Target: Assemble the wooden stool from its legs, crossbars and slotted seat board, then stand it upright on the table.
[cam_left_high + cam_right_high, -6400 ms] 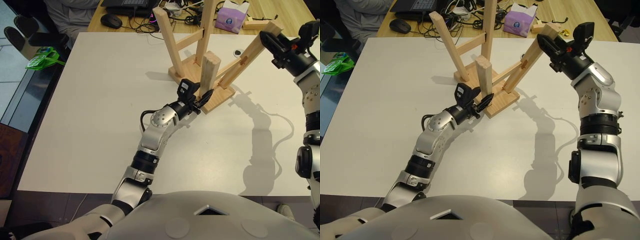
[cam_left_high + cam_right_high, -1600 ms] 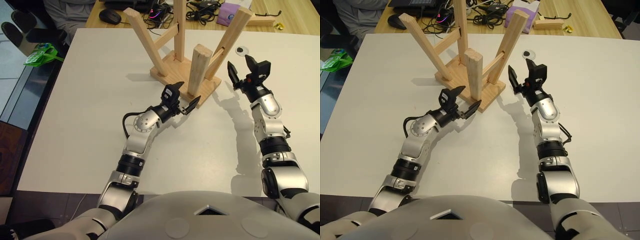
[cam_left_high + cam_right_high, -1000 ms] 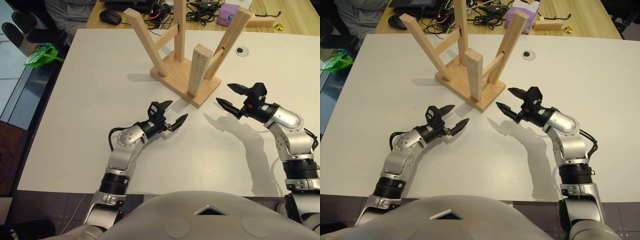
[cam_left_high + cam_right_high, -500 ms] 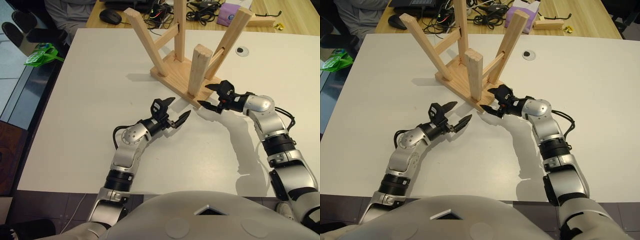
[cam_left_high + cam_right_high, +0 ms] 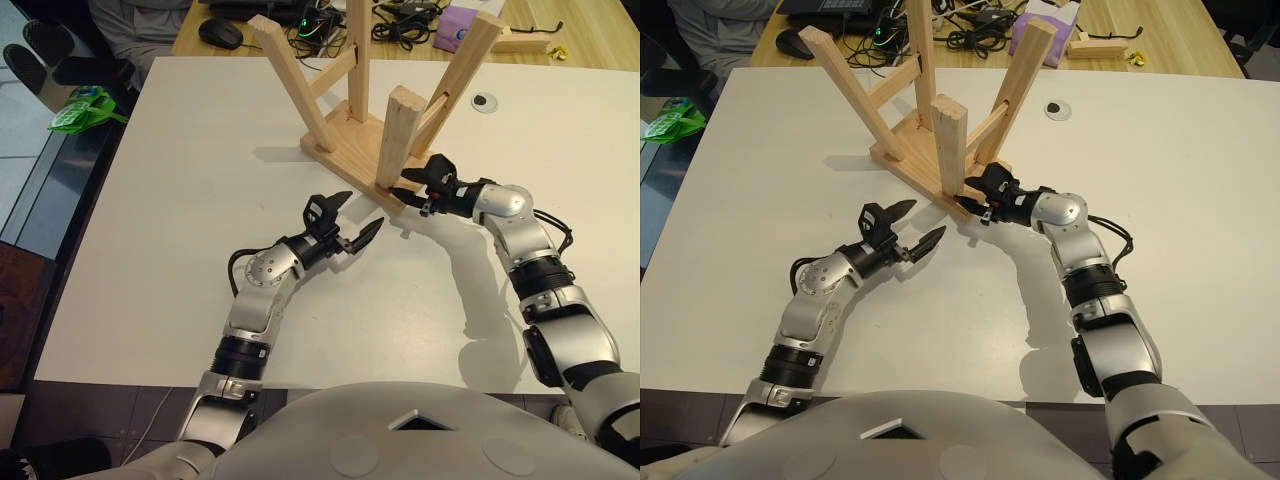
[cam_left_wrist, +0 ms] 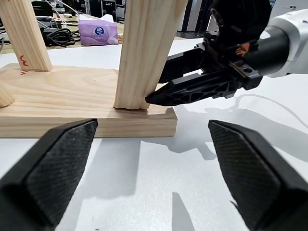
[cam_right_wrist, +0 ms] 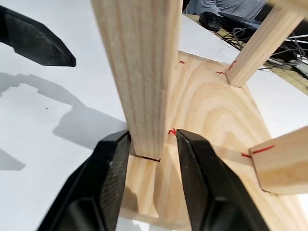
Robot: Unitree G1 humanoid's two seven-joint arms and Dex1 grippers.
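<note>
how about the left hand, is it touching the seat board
Apart. The left eye view shows a strip of bare table between the open left hand and the near edge of the seat board.

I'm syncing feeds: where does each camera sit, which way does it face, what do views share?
Eye views: on the head, forward and down at the table and upturned stool; both arms, left gripper and right gripper show.
Left wrist view: low over the table, facing the near leg and seat board; its fingers frame it.
Right wrist view: close on that leg's base; its fingers flank it.
Shared: that leg and board.
</note>
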